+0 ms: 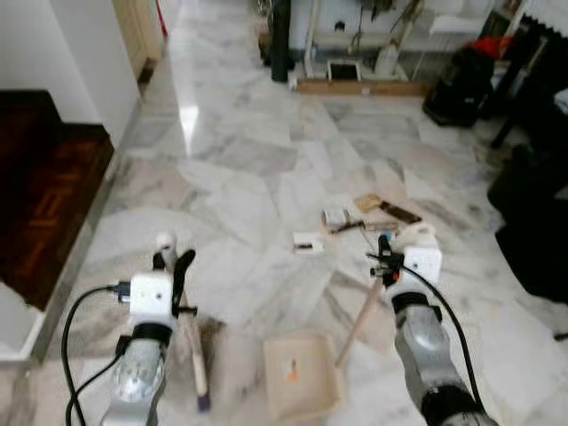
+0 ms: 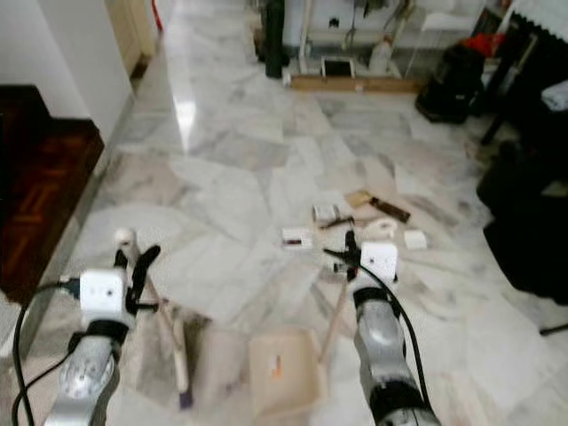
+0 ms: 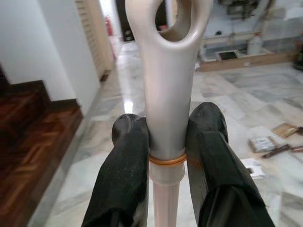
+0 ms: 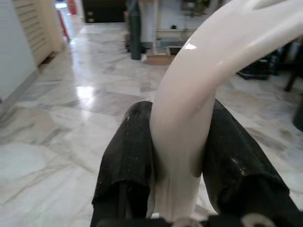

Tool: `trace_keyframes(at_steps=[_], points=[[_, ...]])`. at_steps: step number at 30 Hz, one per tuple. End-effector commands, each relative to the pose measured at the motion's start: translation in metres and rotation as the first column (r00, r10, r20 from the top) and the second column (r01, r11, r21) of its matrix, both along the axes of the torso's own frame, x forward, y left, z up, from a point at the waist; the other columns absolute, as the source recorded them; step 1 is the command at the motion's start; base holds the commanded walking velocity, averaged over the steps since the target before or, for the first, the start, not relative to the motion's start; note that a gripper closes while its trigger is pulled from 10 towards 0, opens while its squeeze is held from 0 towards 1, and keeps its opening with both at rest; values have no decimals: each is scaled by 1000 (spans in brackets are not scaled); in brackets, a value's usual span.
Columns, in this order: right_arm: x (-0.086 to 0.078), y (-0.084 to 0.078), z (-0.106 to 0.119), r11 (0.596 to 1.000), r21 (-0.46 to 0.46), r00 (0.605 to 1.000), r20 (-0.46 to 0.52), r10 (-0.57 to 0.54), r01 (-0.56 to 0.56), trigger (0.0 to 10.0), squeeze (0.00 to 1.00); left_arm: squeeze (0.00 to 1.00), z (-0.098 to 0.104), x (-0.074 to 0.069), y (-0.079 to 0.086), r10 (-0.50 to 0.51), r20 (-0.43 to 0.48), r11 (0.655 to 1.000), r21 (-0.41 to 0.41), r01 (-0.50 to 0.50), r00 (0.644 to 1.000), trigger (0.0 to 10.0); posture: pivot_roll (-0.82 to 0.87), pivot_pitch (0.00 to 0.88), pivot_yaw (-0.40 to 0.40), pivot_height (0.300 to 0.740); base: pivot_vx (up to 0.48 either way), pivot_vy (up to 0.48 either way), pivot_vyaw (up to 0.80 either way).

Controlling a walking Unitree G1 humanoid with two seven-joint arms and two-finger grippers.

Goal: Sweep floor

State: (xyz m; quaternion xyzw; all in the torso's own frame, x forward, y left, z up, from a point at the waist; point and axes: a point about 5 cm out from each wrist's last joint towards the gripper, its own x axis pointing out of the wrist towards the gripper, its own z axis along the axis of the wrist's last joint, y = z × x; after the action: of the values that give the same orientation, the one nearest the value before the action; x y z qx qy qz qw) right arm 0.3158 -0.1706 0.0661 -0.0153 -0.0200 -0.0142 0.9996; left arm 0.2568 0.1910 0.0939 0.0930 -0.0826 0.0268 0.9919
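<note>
My left gripper is shut on the cream broom handle just below its looped end. The broom slants down to the marble floor in front of me. My right gripper is shut on the curved cream handle of the dustpan. Its wooden pole runs down to the beige dustpan, which lies flat between the two arms. Several scraps of litter lie just beyond: a white card, a small roll, a brown piece and a dark strip.
A dark wooden step and a white wall stand at the left. Black bags crowd the right side. At the far end are a black cylinder, a wooden plank and another black bag.
</note>
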Motion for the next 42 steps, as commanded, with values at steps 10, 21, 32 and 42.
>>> trace_keyframes(at_steps=[10, 21, 32, 42], points=[[3, -2, 9, 1000, -14, 999, 41, -3, 4, 10000, 0, 0, 5, -1, 6, 29, 23, 1000, 1, -29, 999, 10000, 123, 88, -21, 740, 0, 0, 0], [4, -6, 9, 999, -23, 999, 37, -22, 22, 10000, 0, 0, 5, -1, 6, 28, 24, 1000, 3, -28, 999, 10000, 122, 75, -19, 740, 276, 0, 0], [3, -8, 9, 999, -21, 999, 35, -35, 36, 10000, 0, 0, 4, 0, 3, 16, 16, 1000, -10, -16, 1000, 10000, 117, 79, -19, 740, 316, 0, 0], [4, -8, 9, 999, -20, 999, 33, -36, 37, 10000, 0, 0, 2, 0, 2, 13, 8, 1000, -12, -13, 1000, 10000, 114, 76, -23, 740, 333, 0, 0]])
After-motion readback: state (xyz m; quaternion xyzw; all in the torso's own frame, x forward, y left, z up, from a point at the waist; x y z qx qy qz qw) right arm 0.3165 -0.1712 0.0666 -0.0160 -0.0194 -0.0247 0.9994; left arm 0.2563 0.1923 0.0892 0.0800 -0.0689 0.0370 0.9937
